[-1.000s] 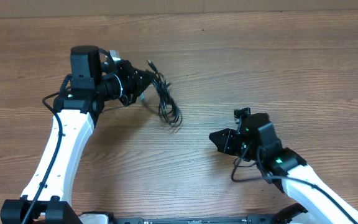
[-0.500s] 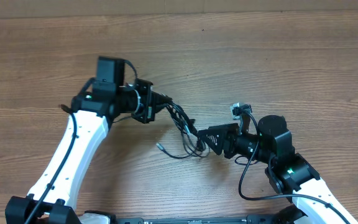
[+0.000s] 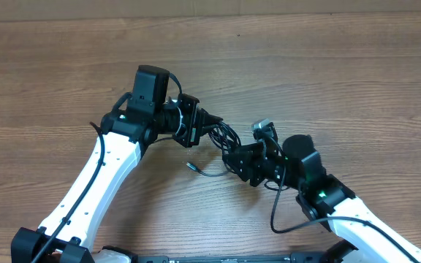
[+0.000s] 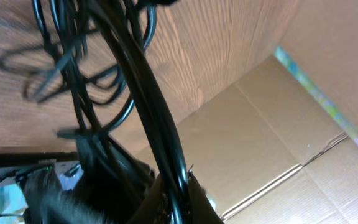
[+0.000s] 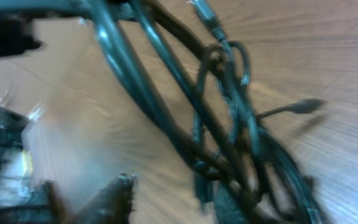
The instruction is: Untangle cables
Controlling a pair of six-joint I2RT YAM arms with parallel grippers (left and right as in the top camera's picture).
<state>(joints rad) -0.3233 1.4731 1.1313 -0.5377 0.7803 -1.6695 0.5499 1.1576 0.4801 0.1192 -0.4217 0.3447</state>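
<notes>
Cables: a tangled bundle of thin black cables [image 3: 224, 136] at mid-table, strung between both grippers. One silver-tipped plug end [image 3: 190, 166] trails to the near left on the brown wooden table [image 3: 342, 80].
Left gripper [image 3: 205, 121]: clenched on the bundle's far-left end.
Right gripper [image 3: 232, 157]: at the bundle's near-right side with strands between its fingers. The view is blurred, so I cannot tell whether it grips.

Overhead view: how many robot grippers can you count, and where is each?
2. The left gripper is near the picture's centre, shut on the cables; the right gripper sits diagonally below it, at the same bundle. None hidden.
</notes>
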